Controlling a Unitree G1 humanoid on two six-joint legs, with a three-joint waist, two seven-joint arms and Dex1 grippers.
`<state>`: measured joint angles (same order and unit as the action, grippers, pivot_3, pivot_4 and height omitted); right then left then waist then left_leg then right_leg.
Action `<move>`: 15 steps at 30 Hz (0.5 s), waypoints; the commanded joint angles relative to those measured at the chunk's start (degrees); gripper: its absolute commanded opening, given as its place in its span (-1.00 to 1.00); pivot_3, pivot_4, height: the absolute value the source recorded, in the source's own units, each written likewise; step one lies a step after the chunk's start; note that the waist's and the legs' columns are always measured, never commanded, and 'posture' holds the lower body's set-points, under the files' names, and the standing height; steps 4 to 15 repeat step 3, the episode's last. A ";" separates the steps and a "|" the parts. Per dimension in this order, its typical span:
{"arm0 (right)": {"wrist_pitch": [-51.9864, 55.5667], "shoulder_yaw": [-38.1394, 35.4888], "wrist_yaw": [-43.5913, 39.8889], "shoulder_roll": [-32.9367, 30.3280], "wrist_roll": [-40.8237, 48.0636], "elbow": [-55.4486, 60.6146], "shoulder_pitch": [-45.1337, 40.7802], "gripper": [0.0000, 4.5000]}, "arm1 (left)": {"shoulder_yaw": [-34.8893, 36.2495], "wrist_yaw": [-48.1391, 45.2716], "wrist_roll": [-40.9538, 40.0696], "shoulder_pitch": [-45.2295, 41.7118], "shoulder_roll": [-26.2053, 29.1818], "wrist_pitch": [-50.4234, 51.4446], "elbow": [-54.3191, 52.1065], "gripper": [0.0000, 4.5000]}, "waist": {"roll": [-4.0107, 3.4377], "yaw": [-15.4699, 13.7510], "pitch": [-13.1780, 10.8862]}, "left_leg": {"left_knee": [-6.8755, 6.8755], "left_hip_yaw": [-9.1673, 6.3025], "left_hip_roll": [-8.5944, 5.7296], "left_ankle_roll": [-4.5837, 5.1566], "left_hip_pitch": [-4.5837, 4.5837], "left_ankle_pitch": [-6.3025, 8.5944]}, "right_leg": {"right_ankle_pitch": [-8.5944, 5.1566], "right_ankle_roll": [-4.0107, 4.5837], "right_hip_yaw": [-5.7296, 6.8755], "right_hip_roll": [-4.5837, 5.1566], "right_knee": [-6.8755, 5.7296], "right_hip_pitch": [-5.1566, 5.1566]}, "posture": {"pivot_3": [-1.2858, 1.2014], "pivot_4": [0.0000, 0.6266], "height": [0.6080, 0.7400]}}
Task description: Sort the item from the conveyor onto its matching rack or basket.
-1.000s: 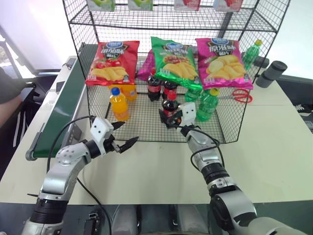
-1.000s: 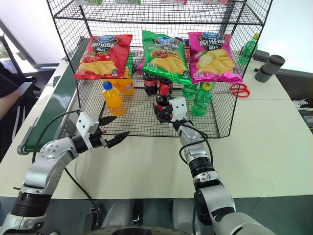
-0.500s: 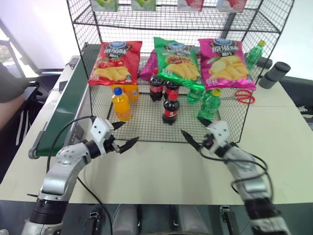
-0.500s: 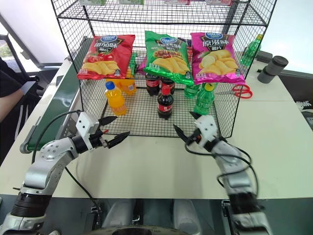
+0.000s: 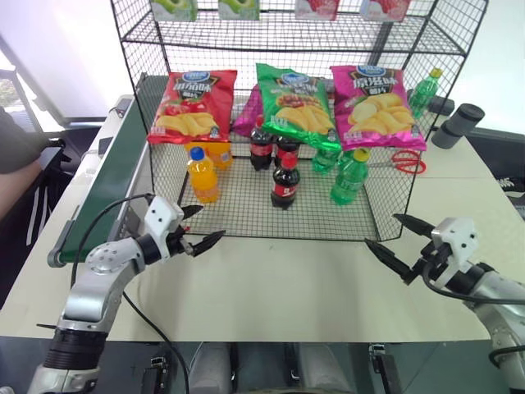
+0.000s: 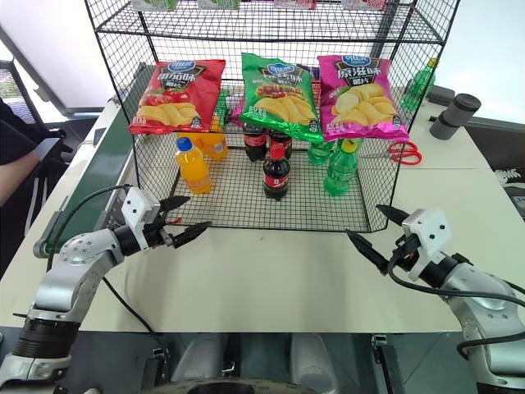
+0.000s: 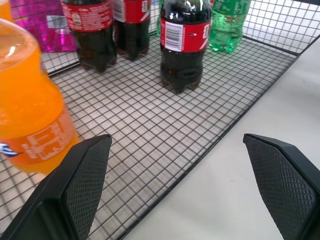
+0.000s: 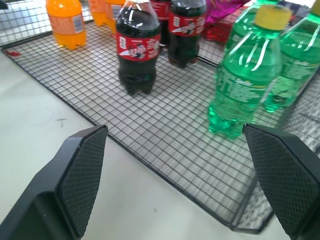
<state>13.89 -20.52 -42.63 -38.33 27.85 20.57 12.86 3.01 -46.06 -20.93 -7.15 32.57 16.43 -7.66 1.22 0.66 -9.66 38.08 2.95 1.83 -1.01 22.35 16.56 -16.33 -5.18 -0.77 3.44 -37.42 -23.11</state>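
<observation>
The item, a cola bottle (image 5: 285,182) with a red cap and label, stands upright in the black wire basket (image 5: 246,210), just in front of two other cola bottles (image 5: 272,148). The dark green conveyor (image 5: 102,193) runs along the basket's left side with nothing on the belt. My left gripper (image 5: 212,222) hovers open over the table at the basket's front left corner, pointing at the mesh. To the right of the basket's front right corner, my right gripper (image 5: 381,230) is open and empty. The right wrist view has the item (image 8: 136,50) well beyond the fingers.
In the basket stand an orange soda bottle (image 5: 202,175) at the left and green bottles (image 5: 351,175) at the right. Chip bags (image 5: 295,103) hang above them. Red scissors (image 5: 402,161) and a grey cylinder (image 5: 456,125) lie at the back right. A person's arm (image 5: 12,160) is at the left.
My right gripper, which was at the cola bottle inside the basket, has pulled back and far to the right, leaving the bottle standing there. The left gripper has moved slightly to the left.
</observation>
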 commanded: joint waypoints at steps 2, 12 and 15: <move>0.43 -0.91 0.09 -0.41 0.68 2.03 -1.41 0.99 | 1.23 -1.07 -0.23 0.07 0.68 -1.93 -0.83 1.00 | 0.00 0.00 0.00 | 0.00 0.00 0.00 0.00 0.00 0.00 | 0.00 0.00 0.00 -0.02 0.00 0.00 | 0.03 -0.52 1.00; 0.61 -0.65 0.19 -0.35 0.60 2.04 -1.79 0.99 | 1.28 -1.11 -0.25 0.17 0.72 -1.96 -0.89 1.00 | 0.00 0.00 0.00 | 0.00 0.00 0.00 0.00 0.00 0.00 | 0.00 0.00 0.00 -0.02 0.00 0.00 | 0.03 -0.52 1.00; 0.61 -0.65 0.19 -0.35 0.60 2.04 -1.79 0.99 | 1.28 -1.11 -0.25 0.17 0.72 -1.96 -0.89 1.00 | 0.00 0.00 0.00 | 0.00 0.00 0.00 0.00 0.00 0.00 | 0.00 0.00 0.00 -0.02 0.00 0.00 | 0.03 -0.52 1.00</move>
